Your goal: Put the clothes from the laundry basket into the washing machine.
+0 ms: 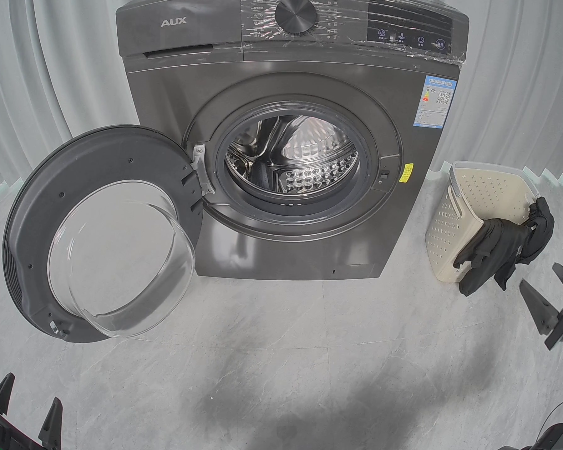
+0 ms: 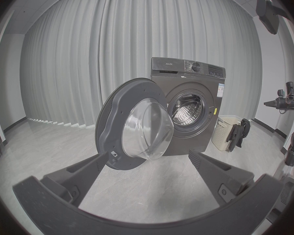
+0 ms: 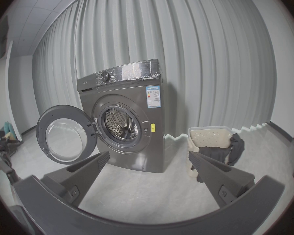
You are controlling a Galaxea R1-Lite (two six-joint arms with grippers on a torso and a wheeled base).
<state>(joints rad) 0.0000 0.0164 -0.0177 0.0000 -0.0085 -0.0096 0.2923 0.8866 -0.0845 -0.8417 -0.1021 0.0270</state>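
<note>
A grey front-loading washing machine (image 1: 281, 139) stands ahead with its round door (image 1: 100, 232) swung wide to the left, baring the empty steel drum (image 1: 291, 157). To its right a cream perforated laundry basket (image 1: 475, 201) sits on the floor, with black clothes (image 1: 507, 245) draped over its front rim. My right gripper (image 1: 553, 295) is open, low at the right and well short of the clothes. At the lower left my left gripper (image 1: 25, 410) is open and holds nothing. The machine (image 2: 189, 101), basket (image 2: 222, 131) and clothes (image 3: 222, 152) lie beyond both wrists.
Pale marbled floor (image 1: 294, 357) spreads open between me and the machine. A pleated grey curtain (image 1: 44, 64) hangs close behind the machine. The open door juts out over the floor on the left side.
</note>
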